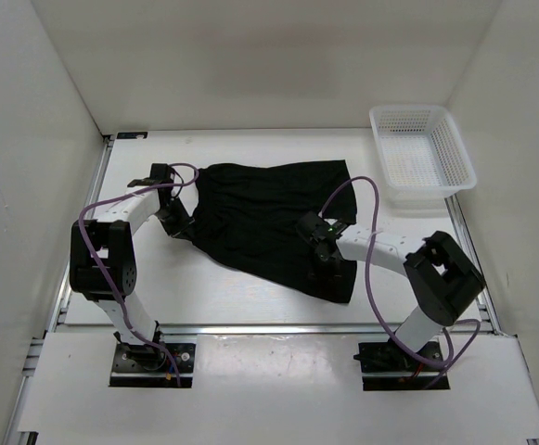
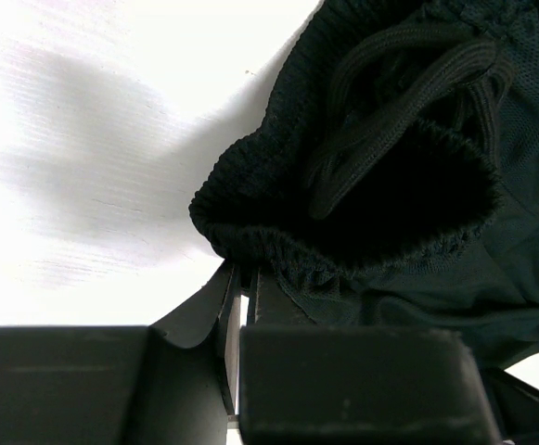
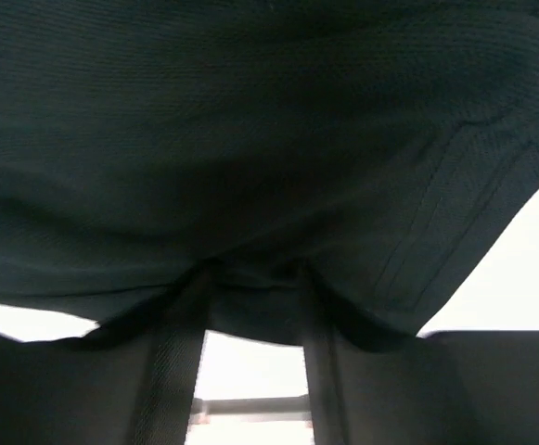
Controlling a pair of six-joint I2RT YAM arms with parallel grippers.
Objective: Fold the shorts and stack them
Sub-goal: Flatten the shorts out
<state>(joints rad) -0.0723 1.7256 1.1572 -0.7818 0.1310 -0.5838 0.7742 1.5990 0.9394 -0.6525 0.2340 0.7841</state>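
The black shorts (image 1: 269, 218) lie spread across the middle of the table, waistband to the left and legs toward the near right. My left gripper (image 1: 181, 222) sits at the waistband's left end. In the left wrist view it (image 2: 241, 273) is shut on the gathered elastic edge of the shorts (image 2: 417, 139), with the drawcord looped above. My right gripper (image 1: 332, 273) is over the near right leg. In the right wrist view its jaws (image 3: 250, 278) stand apart with white table showing between them, and the cloth of the shorts (image 3: 250, 139) lies beneath the fingertips.
A white mesh basket (image 1: 422, 153) stands at the far right corner. White walls close in the table on the left, back and right. Purple cables loop from both arms above the cloth.
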